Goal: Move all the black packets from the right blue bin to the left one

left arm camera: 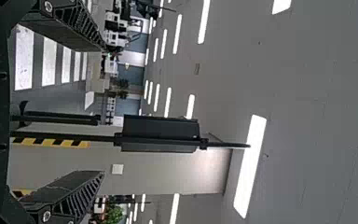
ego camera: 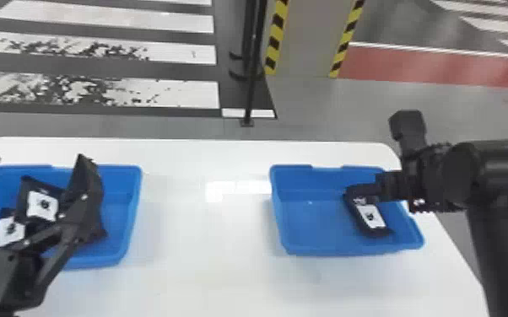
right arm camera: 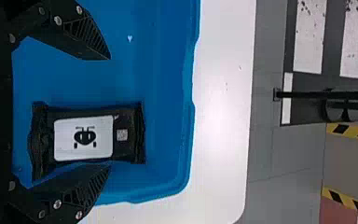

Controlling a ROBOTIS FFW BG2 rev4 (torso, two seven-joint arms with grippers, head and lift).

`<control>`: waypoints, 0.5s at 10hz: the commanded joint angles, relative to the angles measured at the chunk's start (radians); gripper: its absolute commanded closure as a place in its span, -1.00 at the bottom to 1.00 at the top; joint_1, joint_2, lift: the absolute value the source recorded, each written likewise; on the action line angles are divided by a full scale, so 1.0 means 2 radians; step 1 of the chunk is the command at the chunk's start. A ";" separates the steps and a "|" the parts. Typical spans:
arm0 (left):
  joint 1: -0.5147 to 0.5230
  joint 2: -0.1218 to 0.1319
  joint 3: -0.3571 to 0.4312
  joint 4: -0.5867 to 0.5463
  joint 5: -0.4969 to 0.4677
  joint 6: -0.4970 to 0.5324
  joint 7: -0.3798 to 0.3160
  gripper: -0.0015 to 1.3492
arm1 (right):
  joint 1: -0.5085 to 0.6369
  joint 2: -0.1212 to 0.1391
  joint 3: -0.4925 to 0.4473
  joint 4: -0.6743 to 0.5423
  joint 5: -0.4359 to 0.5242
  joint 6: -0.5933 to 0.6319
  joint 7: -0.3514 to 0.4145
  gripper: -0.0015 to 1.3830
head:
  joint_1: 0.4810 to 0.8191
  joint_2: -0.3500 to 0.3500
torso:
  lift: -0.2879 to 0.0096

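Though the left bin, ten o'clock, holds at least two packets, I have one black packet left in the right bin, two o'clock; left fingers, right fingers wide.

We observe smooth plastic with a soft sheen on the right blue bin and left blue bin. We note a smooth, glossy white table. In the right bin, we see creased, plastic-like film on the black packet and a smooth white label. We record matt black, ribbed fingers and shiny metal screws on the right gripper.
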 commanded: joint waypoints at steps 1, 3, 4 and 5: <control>0.000 0.000 -0.001 0.000 0.001 0.001 0.000 -0.86 | -0.002 -0.005 -0.011 0.025 0.008 0.001 -0.001 -0.68 | 0.27 -0.56 | -0.01; -0.004 0.002 -0.002 0.000 0.003 0.010 0.000 -0.86 | 0.004 -0.006 -0.022 0.039 -0.001 0.001 -0.002 -0.66 | 0.27 -0.67 | -0.01; -0.004 0.002 -0.002 0.000 0.002 0.006 0.000 -0.86 | 0.009 -0.003 -0.028 0.036 -0.004 0.001 -0.012 -0.65 | 0.27 -0.68 | -0.01; -0.004 0.002 -0.001 0.000 0.001 0.006 0.000 -0.85 | 0.009 -0.003 -0.028 0.046 -0.003 0.001 -0.014 -0.64 | 0.27 -0.70 | -0.01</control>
